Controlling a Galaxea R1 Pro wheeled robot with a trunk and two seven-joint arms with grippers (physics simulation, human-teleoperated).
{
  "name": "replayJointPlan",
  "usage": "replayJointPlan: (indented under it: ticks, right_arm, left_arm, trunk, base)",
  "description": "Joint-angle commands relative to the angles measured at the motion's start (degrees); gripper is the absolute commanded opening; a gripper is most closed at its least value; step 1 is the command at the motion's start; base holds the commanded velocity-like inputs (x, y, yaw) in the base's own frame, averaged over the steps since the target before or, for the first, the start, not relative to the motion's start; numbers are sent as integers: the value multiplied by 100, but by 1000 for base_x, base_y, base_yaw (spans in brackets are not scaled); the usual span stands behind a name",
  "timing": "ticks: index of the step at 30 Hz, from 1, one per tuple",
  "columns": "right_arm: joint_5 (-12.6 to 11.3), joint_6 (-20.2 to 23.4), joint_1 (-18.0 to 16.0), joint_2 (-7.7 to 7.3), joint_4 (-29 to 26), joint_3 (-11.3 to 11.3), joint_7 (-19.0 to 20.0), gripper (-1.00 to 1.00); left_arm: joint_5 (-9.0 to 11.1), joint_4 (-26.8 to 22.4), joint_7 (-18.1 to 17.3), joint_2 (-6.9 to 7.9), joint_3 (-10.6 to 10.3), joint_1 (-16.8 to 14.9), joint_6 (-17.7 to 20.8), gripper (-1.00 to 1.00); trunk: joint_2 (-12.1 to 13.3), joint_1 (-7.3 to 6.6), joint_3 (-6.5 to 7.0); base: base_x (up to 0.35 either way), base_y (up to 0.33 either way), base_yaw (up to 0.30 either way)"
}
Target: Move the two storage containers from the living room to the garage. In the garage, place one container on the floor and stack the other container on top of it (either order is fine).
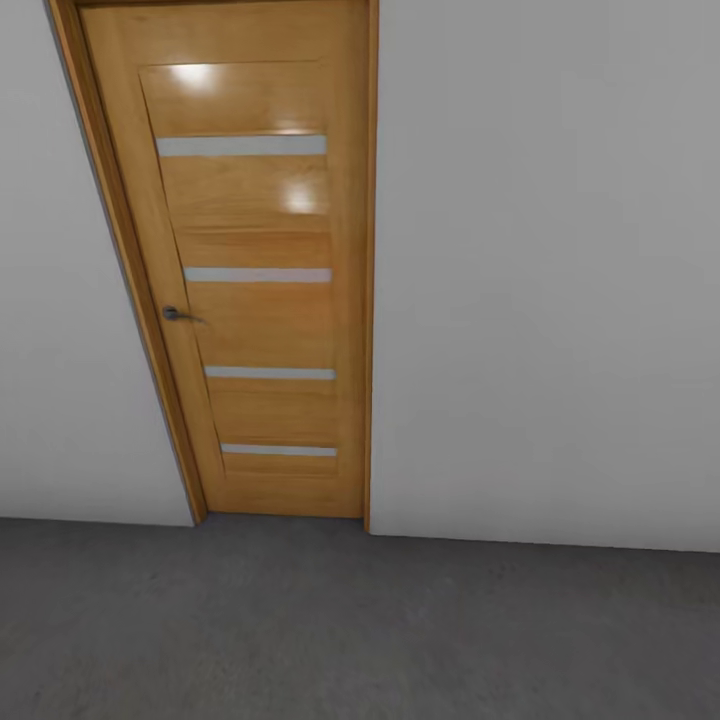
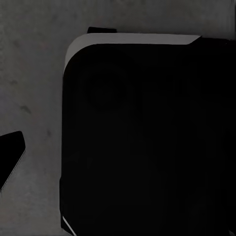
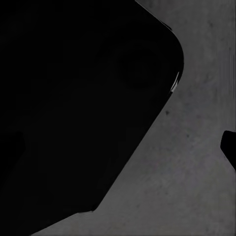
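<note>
The two storage containers are out of view. I face a grey-white wall (image 1: pixel 540 300) and a dark grey concrete floor (image 1: pixel 360 640), which fits the garage. In the left wrist view my left gripper (image 2: pixel 118 157) points down over the robot's black base (image 2: pixel 142 137), with one dark fingertip (image 2: pixel 11 156) at the frame edge above the floor. My right gripper (image 3: pixel 118 147) also hangs over the black base (image 3: pixel 78 108), with one fingertip (image 3: pixel 229 147) over bare concrete. Both grippers' fingers stand wide apart and hold nothing.
A closed light wooden door (image 1: pixel 260 300) with several pale horizontal strips and a metal lever handle (image 1: pixel 175 314) stands in the wall ahead, left of centre. Bare wall runs to its right. Mottled concrete floor stretches between me and the wall.
</note>
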Motion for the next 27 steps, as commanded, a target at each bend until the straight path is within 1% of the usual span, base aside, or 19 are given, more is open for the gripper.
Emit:
replayJointPlan:
  ticks: [1,16,27]
  right_arm:
    - [-1,-19,-1,-1,1,10,1,100]
    - [-26,-13,-1,-7,1,19,1,100]
    - [31,-19,-1,0,1,18,1,100]
  left_arm:
    - [42,0,-6,-1,5,-1,-14,100]
    - [42,0,-6,-1,8,-1,-13,100]
    - [42,0,-6,-1,8,-1,-13,100]
  trunk:
    - [-2,3,-4]
    - [-2,3,-4]
    - [-2,3,-4]
  base:
    - [319,0,0]
    - [321,0,0]
    - [321,0,0]
